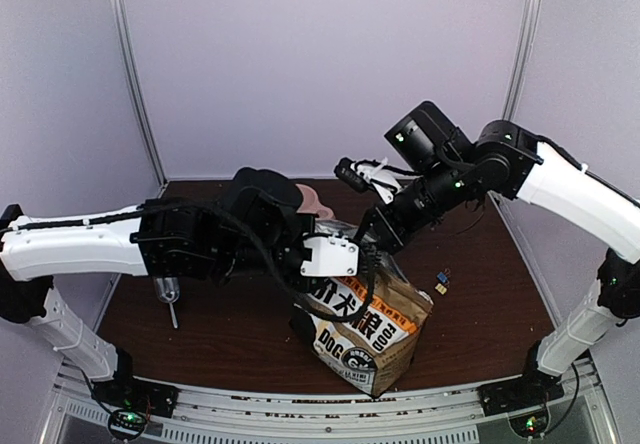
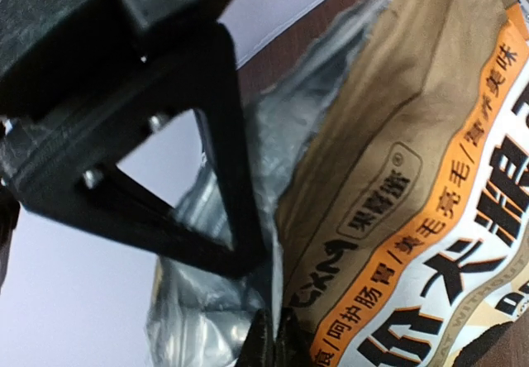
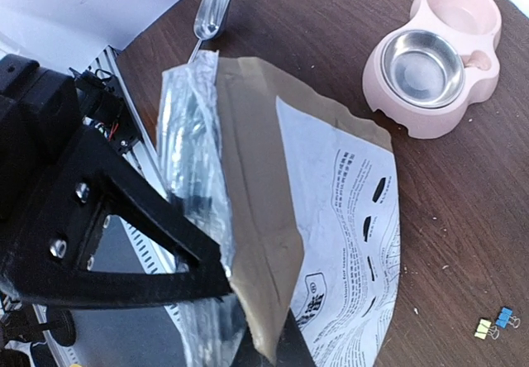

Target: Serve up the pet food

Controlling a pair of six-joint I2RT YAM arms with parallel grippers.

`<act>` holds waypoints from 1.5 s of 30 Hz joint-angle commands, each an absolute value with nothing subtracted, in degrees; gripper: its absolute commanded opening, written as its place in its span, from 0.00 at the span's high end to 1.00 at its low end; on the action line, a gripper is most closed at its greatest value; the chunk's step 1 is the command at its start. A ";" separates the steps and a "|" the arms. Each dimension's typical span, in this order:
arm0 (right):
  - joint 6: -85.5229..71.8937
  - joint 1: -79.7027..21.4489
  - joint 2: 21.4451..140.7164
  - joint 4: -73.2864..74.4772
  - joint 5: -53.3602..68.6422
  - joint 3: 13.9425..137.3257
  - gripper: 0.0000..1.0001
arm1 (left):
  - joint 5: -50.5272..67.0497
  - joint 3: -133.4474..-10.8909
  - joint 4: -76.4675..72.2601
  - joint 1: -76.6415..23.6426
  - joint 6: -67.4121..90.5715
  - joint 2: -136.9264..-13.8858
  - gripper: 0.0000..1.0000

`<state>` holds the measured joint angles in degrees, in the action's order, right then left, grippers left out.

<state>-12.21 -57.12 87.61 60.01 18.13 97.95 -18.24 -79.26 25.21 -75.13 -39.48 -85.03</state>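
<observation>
The kraft-brown and white "DOG" bag point(image 1: 368, 332) stands on the table at front centre, its top held up between both arms. My left gripper point(image 1: 360, 262) is shut on one side of the bag's top rim; in the left wrist view its fingertips point(image 2: 263, 340) pinch the edge next to the silver lining point(image 2: 198, 301). My right gripper point(image 1: 378, 239) is shut on the opposite rim; in the right wrist view it point(image 3: 277, 346) clamps the kraft flap point(image 3: 264, 218). The mouth is not spread open yet. No pet food shows. The pink double bowl point(image 3: 434, 61) stands empty behind the bag.
A metal scoop point(image 1: 170, 297) lies on the table to the left, also in the right wrist view point(image 3: 211, 7). Small binder clips point(image 1: 440, 284) lie right of the bag. The pink bowl point(image 1: 318, 200) is mostly hidden behind the left arm. Grey walls enclose the table.
</observation>
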 commanded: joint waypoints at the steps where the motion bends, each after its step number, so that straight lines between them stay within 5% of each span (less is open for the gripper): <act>1: -10.55 -55.30 83.29 59.73 9.76 100.60 1.00 | -20.07 -76.29 25.06 -75.37 -38.55 -79.27 1.00; 11: -9.55 -52.76 84.57 66.09 -2.40 107.22 1.00 | -22.38 -77.62 37.85 -75.37 -32.89 -74.34 1.00; 24: -13.27 -57.99 90.33 59.10 4.98 112.05 1.00 | -26.68 -78.18 39.12 -73.73 -29.22 -70.96 1.00; 34: -15.44 -62.05 104.15 53.43 8.65 128.41 1.00 | -24.58 -70.33 35.68 -62.95 -25.83 -59.31 1.00; 42: -15.78 -61.91 110.01 48.72 3.80 132.49 1.00 | -22.88 -68.02 35.49 -61.10 -25.65 -57.62 1.00; 44: -15.41 -61.88 110.10 47.02 5.18 131.70 0.90 | -22.62 -67.50 35.59 -61.08 -24.37 -57.70 0.99; 45: -15.26 -61.88 110.05 46.37 5.71 131.40 0.83 | -22.52 -67.24 35.59 -61.09 -23.57 -57.55 0.90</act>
